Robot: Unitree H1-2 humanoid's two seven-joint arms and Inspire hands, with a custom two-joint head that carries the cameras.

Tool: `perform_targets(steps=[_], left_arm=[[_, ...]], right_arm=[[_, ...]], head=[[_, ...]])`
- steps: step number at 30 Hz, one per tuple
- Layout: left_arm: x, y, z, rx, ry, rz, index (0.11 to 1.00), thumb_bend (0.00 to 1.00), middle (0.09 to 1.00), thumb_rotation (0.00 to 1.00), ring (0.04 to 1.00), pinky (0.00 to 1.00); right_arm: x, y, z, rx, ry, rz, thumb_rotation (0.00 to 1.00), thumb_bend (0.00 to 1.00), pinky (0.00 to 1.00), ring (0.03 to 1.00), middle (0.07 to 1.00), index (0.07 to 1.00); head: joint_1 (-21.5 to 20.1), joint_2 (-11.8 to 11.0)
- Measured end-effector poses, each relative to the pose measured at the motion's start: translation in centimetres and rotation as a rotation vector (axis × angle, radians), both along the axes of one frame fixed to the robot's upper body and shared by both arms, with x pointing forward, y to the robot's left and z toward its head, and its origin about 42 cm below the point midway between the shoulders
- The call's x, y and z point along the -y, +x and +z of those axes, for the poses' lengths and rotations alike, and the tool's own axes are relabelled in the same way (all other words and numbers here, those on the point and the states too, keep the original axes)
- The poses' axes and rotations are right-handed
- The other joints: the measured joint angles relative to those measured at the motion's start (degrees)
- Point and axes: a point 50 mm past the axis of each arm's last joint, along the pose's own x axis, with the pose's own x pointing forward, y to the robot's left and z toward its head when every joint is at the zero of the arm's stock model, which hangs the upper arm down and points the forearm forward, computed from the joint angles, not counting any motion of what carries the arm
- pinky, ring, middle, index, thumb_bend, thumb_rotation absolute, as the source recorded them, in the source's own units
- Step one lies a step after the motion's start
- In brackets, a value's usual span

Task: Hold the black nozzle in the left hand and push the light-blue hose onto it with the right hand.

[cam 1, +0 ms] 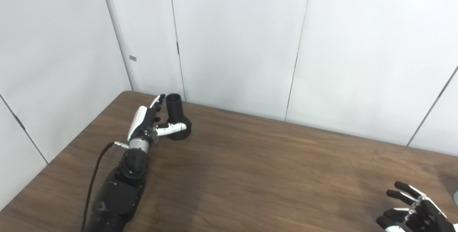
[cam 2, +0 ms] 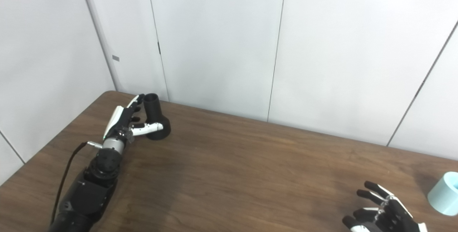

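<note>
The black nozzle (cam 1: 178,116) stands upright on its wide base at the far left of the brown table, narrow open end up. My left hand (cam 1: 148,122) is open right beside it, fingers stretched along its left side and thumb lying in front of its base, not closed on it. The light-blue hose (cam 2: 444,193) is a short tube piece at the table's right edge, seen well only in the right eye view, with just a sliver of it in the left. My right hand (cam 2: 383,208) is open and empty at the bottom right, a little left of the hose, fingers spread.
The brown wooden table (cam 1: 257,167) fills the lower picture. White wall panels (cam 1: 232,38) stand just behind its far edge, close behind the nozzle. A black cable (cam 1: 93,178) runs along my left forearm.
</note>
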Motion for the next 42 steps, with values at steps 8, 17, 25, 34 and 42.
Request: perform_targets(steps=[8,17,25,34,42], left_arm=[[0.1,0.7,-0.3,-0.019,0.003,0.001,0.947,0.92,0.953,0.28,0.928,0.83],[0.2,1.2,-0.6,-0.013,0.005,0.013,0.93,0.9,0.939,0.27,0.914,0.82],[0.8,1.7,-0.8,0.043,-0.032,0.032,0.615,0.61,0.518,0.03,0.515,0.48],[2.4,2.3,-1.8,0.063,-0.02,0.063,0.511,0.52,0.452,0.0,0.427,0.39],[3.3,2.4,-2.4,0.11,0.085,0.032,0.525,0.51,0.449,0.0,0.42,0.38]], right_arm=[[-0.3,-0.5,0.5,-0.007,0.003,-0.001,0.13,0.65,0.44,0.487,0.697,0.755],[-1.1,-0.7,1.2,-0.002,0.023,0.0,0.08,0.6,0.43,0.486,0.705,0.769],[-1.3,-0.9,1.9,-0.004,0.026,0.0,0.09,0.56,0.43,0.509,0.72,0.783],[-1.4,-1.2,2.1,-0.022,0.027,0.001,0.09,0.52,0.42,0.524,0.726,0.784],[-1.5,-1.3,2.8,-0.027,0.022,-0.011,0.08,0.5,0.41,0.552,0.735,0.797]], head=[[-0.26,0.7],[-0.97,1.05],[-1.23,1.41],[-1.32,2.02],[-1.84,2.55]])
